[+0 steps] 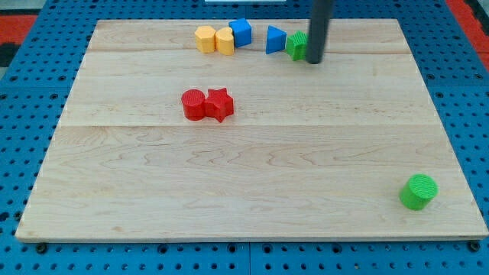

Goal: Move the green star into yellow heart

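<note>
The green star [296,45] lies near the view's top edge of the wooden board, partly hidden behind my rod. My tip [313,61] rests on the board just at the star's right side, touching or nearly touching it. The yellow heart [225,40] lies further left along the top edge, next to a yellow hexagon-like block [205,38] on its left and a blue block [241,32] on its right. A blue triangle-like block [275,40] sits between the star and the blue block.
A red cylinder [193,105] and a red star [219,105] touch each other left of the board's middle. A green cylinder [419,191] stands near the bottom right corner. The wooden board [252,168] lies on a blue pegboard.
</note>
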Controlling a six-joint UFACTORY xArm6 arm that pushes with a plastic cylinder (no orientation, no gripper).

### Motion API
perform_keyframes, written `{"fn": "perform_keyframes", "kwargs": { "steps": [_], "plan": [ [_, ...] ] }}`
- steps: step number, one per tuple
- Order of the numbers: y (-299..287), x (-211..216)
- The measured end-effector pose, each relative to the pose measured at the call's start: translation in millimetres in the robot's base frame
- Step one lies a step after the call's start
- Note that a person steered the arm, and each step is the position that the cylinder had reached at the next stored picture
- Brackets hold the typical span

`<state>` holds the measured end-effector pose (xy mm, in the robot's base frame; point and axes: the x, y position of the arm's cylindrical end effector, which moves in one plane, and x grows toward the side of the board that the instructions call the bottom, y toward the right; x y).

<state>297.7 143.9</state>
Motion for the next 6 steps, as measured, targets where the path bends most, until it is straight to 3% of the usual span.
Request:
{"fn": "perform_keyframes", "kwargs": {
  "steps": [2,4,5,6],
  "plan": [
    [-61,-30],
    [-142,-11],
    [-60,11],
    [55,72]
  ]
}}
